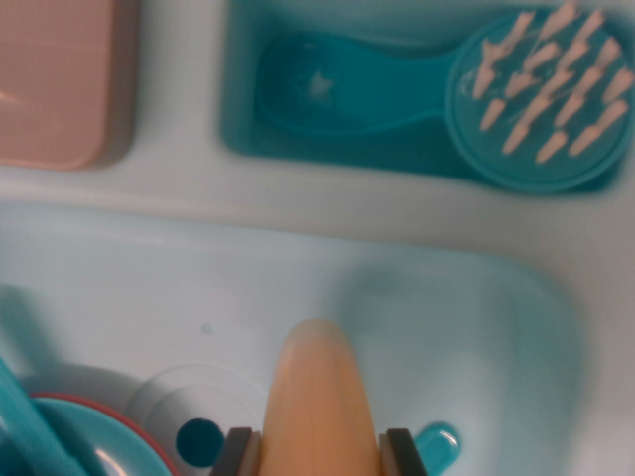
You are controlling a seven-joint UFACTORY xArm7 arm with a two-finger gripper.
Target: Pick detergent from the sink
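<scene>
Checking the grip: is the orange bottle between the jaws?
Yes. The orange bottle sits between both dark jaws, over the sink.

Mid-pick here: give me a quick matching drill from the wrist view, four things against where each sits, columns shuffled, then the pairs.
Things:
1. teal brush
2. pink block
3. orange detergent bottle
4. drain hole

Places:
A. top corner at the wrist view's left
B. between the end effector fingers, bottom centre
C. recessed tray above the sink basin
D. basin floor, just to the wrist view's left of the bottle

Pairs: 1-C, 2-A, 3-B, 4-D
</scene>
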